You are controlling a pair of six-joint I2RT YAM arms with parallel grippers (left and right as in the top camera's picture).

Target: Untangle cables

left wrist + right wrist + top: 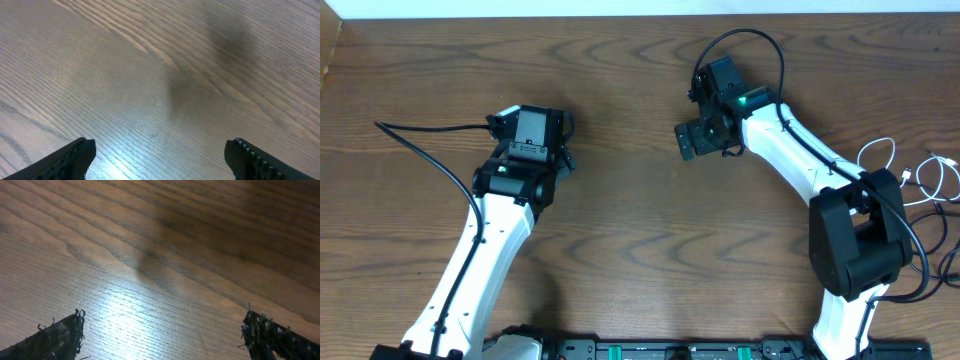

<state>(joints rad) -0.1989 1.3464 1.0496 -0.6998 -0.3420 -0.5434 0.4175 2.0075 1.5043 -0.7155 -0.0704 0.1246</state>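
The cables lie in a loose heap at the table's far right edge, beside the right arm's base: white cords (888,146) with small plug ends, and thin black cords (944,243) looping under them. Both grippers are far from them. My left gripper (531,124) hangs open over bare wood left of centre. Its wrist view shows only table between the spread fingertips (84,152) of the left gripper (160,151). My right gripper (698,139) is open over the back middle of the table. The right gripper (163,326) also has nothing between its fingertips (75,327).
A black wire (425,150) attached to the left arm loops out to the left across the table. Another wire (745,40) arcs above the right wrist. The wooden table (620,220) ends at a pale strip along the back edge (620,8).
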